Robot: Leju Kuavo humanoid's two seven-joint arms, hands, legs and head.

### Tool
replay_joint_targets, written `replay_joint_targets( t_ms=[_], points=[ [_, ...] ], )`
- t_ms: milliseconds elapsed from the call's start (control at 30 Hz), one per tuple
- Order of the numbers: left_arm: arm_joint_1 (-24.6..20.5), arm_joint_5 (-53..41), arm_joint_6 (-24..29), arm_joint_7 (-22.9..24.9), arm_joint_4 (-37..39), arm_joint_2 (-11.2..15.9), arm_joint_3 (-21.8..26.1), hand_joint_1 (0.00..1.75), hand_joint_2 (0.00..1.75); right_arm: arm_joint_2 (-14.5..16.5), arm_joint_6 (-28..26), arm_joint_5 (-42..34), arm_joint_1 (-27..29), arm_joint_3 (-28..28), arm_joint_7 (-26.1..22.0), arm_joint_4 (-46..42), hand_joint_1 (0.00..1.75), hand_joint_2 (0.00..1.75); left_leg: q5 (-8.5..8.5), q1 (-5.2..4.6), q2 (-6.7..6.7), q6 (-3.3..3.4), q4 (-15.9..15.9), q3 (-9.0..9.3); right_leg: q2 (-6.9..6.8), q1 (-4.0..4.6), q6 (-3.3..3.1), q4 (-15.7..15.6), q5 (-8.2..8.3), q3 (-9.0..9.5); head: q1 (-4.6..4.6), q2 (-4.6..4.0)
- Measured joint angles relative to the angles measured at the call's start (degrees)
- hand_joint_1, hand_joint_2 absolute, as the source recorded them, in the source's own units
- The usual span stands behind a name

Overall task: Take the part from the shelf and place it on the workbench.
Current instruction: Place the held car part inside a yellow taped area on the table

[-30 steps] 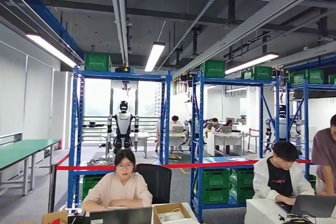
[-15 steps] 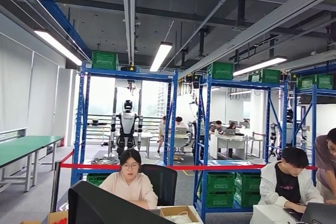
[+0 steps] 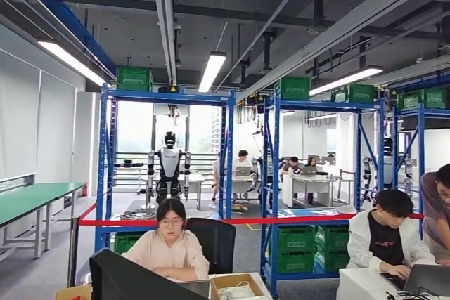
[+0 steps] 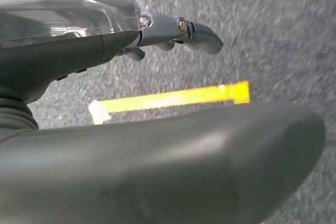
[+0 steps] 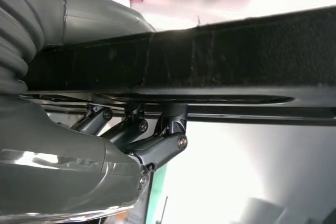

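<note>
Right hand (image 5: 130, 135) grips a black part (image 5: 222, 59), fingers curled round its edge, while left hand (image 4: 118, 77) hangs empty with fingers apart above grey floor (image 4: 277, 35).

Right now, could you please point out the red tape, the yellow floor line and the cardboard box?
red tape (image 3: 286, 220): head view, middle of the strip between the blue racks.
yellow floor line (image 4: 170, 98): left wrist view, middle of the stripe.
cardboard box (image 3: 254, 284): head view, right rim.
</note>
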Motion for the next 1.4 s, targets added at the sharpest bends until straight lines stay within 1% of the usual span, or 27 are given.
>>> replay_joint_targets(
  t_ms=[67, 100, 133, 167, 233, 267, 300, 367, 433, 500, 567, 600, 633, 667, 733, 800, 900, 967, 1000, 1067, 1100, 1133, 1167, 1233, 1267, 1333, 1400],
  points=[
    [0.06, -0.16, 0.16, -0.03, 0.00, 0.01, -0.08, 0.00, 1.75, 0.18, -1.22, 1.51, -0.29, 0.00, -0.02, 1.77, 1.75, 1.75, -2.27, 0.11, 0.01, -0.41, 6.92, -4.08, -0.07, -0.05, -0.15, -0.05, -0.34, 0.46, 0.01, -0.01],
    [0.15, -0.27, 0.21, -0.02, 0.00, 0.01, -0.15, 0.00, 1.75, 0.26, -1.99, 2.44, -0.37, -0.02, -0.04, 2.70, 1.75, 1.75, -2.35, 0.24, 0.02, -0.67, 8.95, -5.60, -0.06, -0.09, -0.12, 0.01, -0.53, 0.63, 0.00, -0.01],
    [0.21, -0.37, 0.25, -0.02, 0.00, -0.01, -0.25, 0.00, 1.75, 0.38, -2.95, 3.66, -0.56, -0.07, -0.08, 3.69, 1.75, 1.75, -1.38, 0.41, 0.04, -0.96, 9.04, -6.21, -0.03, -0.16, -0.03, 0.16, -0.77, 0.78, 0.01, -0.01],
    [0.23, -0.49, 0.28, -0.01, 0.00, -0.01, -0.35, 0.00, 1.75, 0.54, -4.12, 5.16, -0.95, -0.18, -0.12, 4.63, 1.75, 1.75, 0.59, 0.62, 0.09, -1.28, 6.98, -5.71, 0.02, -0.29, 0.16, 0.47, -1.10, 0.89, 0.00, -0.01],
    [0.11, -0.66, 0.35, 0.09, 0.02, -0.09, -0.53, 0.00, 1.75, 1.00, -7.27, 9.17, -2.28, -0.75, -0.05, 6.45, 1.75, 1.75, 4.40, 0.95, 0.30, -1.98, 0.50, -3.22, 0.12, -0.47, 0.81, 1.76, -2.11, 0.79, 0.02, -0.01],
    [-0.01, -0.77, 0.38, 0.19, 0.03, -0.15, -0.61, 0.00, 1.75, 1.34, -9.24, 11.85, -3.06, -1.23, 0.27, 7.22, 1.75, 1.75, 5.27, 0.96, 0.35, -1.89, -1.67, -2.29, 0.20, -0.47, 1.16, 2.53, -2.61, 0.53, -0.03, -0.01],
    [-0.10, -0.94, 0.41, 0.28, 0.05, -0.22, -0.72, 0.00, 1.75, 1.68, -11.26, 14.90, -3.82, -1.82, 0.74, 7.95, 1.75, 1.75, 5.35, 0.86, 0.37, -1.65, -2.62, -1.88, 0.24, -0.43, 1.44, 3.10, -2.96, 0.31, -0.06, -0.01],
    [-0.12, -1.34, 0.44, 0.43, 0.07, -0.32, -1.03, 0.00, 1.75, 2.30, -15.69, 23.27, -5.23, -3.04, 2.55, 9.25, 1.75, 1.75, 5.03, 0.63, 0.26, -0.68, -2.59, -1.93, 0.27, -0.45, 1.71, 3.49, -3.23, 0.06, -0.13, -0.01],
    [-0.06, -1.59, 0.49, 0.48, 0.07, -0.42, -1.31, 0.00, 1.75, 2.75, -19.88, 33.09, -6.57, -4.13, 5.16, 10.27, 1.75, 1.75, 5.04, 0.63, 0.24, -0.09, -2.68, -1.87, 0.24, -0.64, 2.10, 4.24, -4.01, -0.17, -0.13, -0.01],
    [-0.20, -1.78, 0.55, 0.43, 0.07, -0.47, -1.46, 0.00, 1.75, 3.15, -23.67, 43.17, -7.84, -5.08, 8.29, 11.06, 1.75, 1.75, 5.00, 0.70, 0.25, 0.37, -2.76, -1.77, 0.23, -0.92, 2.62, 8.56, -6.54, -2.07, -0.14, -0.01],
    [-0.31, -2.01, 0.57, 0.19, 0.07, -0.47, -1.62, 0.00, 1.75, 3.36, -27.18, 53.12, -8.89, -5.87, 11.59, 12.00, 1.75, 1.75, 4.90, 0.63, 0.25, 0.61, -2.75, -1.71, 0.22, -1.14, 2.91, 16.01, -9.55, -5.78, -0.14, -0.01],
    [-0.33, -2.08, 0.56, 0.07, 0.07, -0.47, -1.75, 0.00, 1.75, 3.38, -28.56, 57.22, -9.25, -6.16, 13.01, 12.52, 1.75, 1.75, 4.84, 0.60, 0.25, 0.67, -2.75, -1.66, 0.23, -1.18, 2.94, 18.66, -10.12, -7.29, -0.14, -0.01],
    [-0.34, -2.19, 0.54, -0.05, 0.07, -0.48, -1.90, 0.00, 1.75, 3.36, -29.59, 60.58, -9.51, -6.36, 14.25, 12.94, 1.75, 1.75, 4.78, 0.56, 0.22, 0.73, -2.75, -1.58, 0.25, -1.19, 2.88, 19.37, -9.63, -7.94, -0.14, -0.01],
    [-0.37, -2.30, 0.51, -0.15, 0.07, -0.50, -2.06, 0.00, 1.75, 3.35, -30.40, 64.04, -9.78, -6.47, 15.61, 13.28, 1.75, 1.75, 4.72, 0.54, 0.17, 0.76, -2.75, -1.47, 0.27, -1.17, 2.73, 17.85, -8.12, -7.54, -0.14, -0.01],
    [-0.54, -2.49, 0.41, -0.32, 0.07, -0.63, -2.37, 0.00, 1.75, 3.31, -31.33, 73.47, -10.76, -6.78, 18.95, 14.02, 1.75, 1.75, 4.56, 0.51, 0.04, 0.72, -2.80, -1.23, 0.33, -1.00, 2.27, 10.53, -3.92, -4.56, -0.13, -0.01],
    [-0.78, -2.55, 0.33, -0.38, 0.07, -0.86, -2.65, 0.00, 1.75, 3.22, -31.32, 84.24, -12.29, -7.46, 22.35, 15.80, 1.75, 1.75, 4.53, 0.50, -0.09, 0.44, -2.96, -1.15, 0.38, -0.64, 1.82, 4.88, -1.70, -2.20, -0.13, 0.00],
    [-0.76, -2.54, 0.29, -0.22, 0.07, -1.22, -2.86, 0.00, 1.75, 3.17, -30.86, 93.11, -14.15, -9.23, 23.99, 21.35, 1.75, 1.75, 4.71, 0.65, -0.10, -0.33, -3.61, -0.92, 0.33, -0.43, 1.26, 2.97, -1.50, -1.32, -0.12, 0.00],
    [-0.64, -2.52, 0.29, -0.14, 0.08, -1.46, -2.88, 0.00, 1.75, 3.25, -31.11, 95.57, -14.77, -10.47, 23.99, 26.23, 1.75, 1.75, 3.73, 0.58, 0.03, -0.63, -2.70, -1.19, 0.17, -0.63, 0.80, 1.66, -0.97, -0.53, -0.13, -0.01],
    [-0.59, -2.51, 0.31, -0.14, 0.09, -1.53, -2.89, 0.00, 1.75, 3.34, -31.43, 96.23, -14.96, -10.98, 23.99, 28.73, 1.75, 1.75, 2.46, 0.50, 0.09, -0.65, -0.70, -2.06, 0.08, -0.75, 0.64, 1.16, -0.75, -0.21, -0.12, -0.01],
    [-0.46, -2.49, 0.37, -0.15, 0.09, -1.58, -2.89, 0.00, 1.75, 3.66, -32.02, 96.96, -15.00, -11.67, 24.00, 33.65, 1.75, 1.75, -0.52, 0.29, 0.13, -0.72, 5.80, -5.17, 0.06, -0.70, 0.49, 1.03, -0.74, -0.07, -0.11, -0.01],
    [-0.37, -2.49, 0.39, -0.16, 0.09, -1.60, -2.89, 0.00, 1.75, 3.86, -32.19, 97.14, -14.74, -11.91, 24.00, 35.88, 1.75, 1.75, -1.28, 0.25, 0.13, -0.81, 8.48, -6.53, 0.07, -0.70, 0.45, 1.04, -0.78, -0.04, -0.11, -0.01],
    [-0.29, -2.49, 0.39, -0.18, 0.09, -1.61, -2.89, 0.00, 1.75, 4.07, -32.29, 97.25, -14.36, -12.10, 23.99, 37.86, 1.75, 1.75, -1.11, 0.23, 0.14, -0.92, 9.62, -7.20, 0.10, -0.70, 0.43, 1.07, -0.83, -0.01, -0.11, -0.01],
    [-0.24, -2.50, 0.39, -0.22, 0.09, -1.63, -2.89, 0.00, 1.75, 4.30, -32.38, 97.27, -13.94, -12.27, 23.96, 39.50, 1.75, 1.75, 0.06, 0.26, 0.16, -1.02, 8.69, -6.88, 0.14, -0.73, 0.45, 1.16, -0.91, 0.02, -0.11, -0.01],
    [-0.25, -2.50, 0.39, -0.45, 0.09, -1.65, -2.89, 0.00, 1.75, 4.90, -32.51, 97.12, -13.38, -12.72, 23.73, 42.43, 1.75, 1.75, 3.69, 0.38, 0.26, -1.15, 2.49, -4.10, 0.25, -0.80, 0.73, 1.67, -1.31, -0.03, -0.11, -0.01],
    [-0.30, -2.50, 0.39, -0.60, 0.09, -1.66, -2.90, 0.00, 1.75, 5.20, -32.59, 97.01, -13.25, -12.91, 23.58, 43.71, 1.75, 1.75, 4.87, 0.37, 0.28, -1.09, -0.63, -2.70, 0.31, -0.71, 0.98, 2.19, -1.62, -0.24, -0.10, -0.01],
    [-0.36, -2.51, 0.37, -0.80, 0.09, -1.69, -2.91, 0.00, 1.75, 5.70, -32.75, 96.84, -12.90, -13.21, 23.35, 45.62, 1.75, 1.75, 5.29, 0.23, 0.27, -0.71, -3.29, -1.51, 0.39, -0.56, 1.46, 2.92, -1.99, -0.74, -0.11, -0.01],
    [-0.27, -2.53, 0.35, -0.95, 0.09, -1.72, -2.93, 0.00, 1.75, 6.00, -32.81, 96.67, -12.50, -13.38, 23.21, 46.84, 1.75, 1.75, 5.21, 0.12, 0.21, -0.16, -3.39, -1.52, 0.43, -0.55, 1.75, 3.05, -2.06, -0.96, -0.15, -0.01]
  ],
)
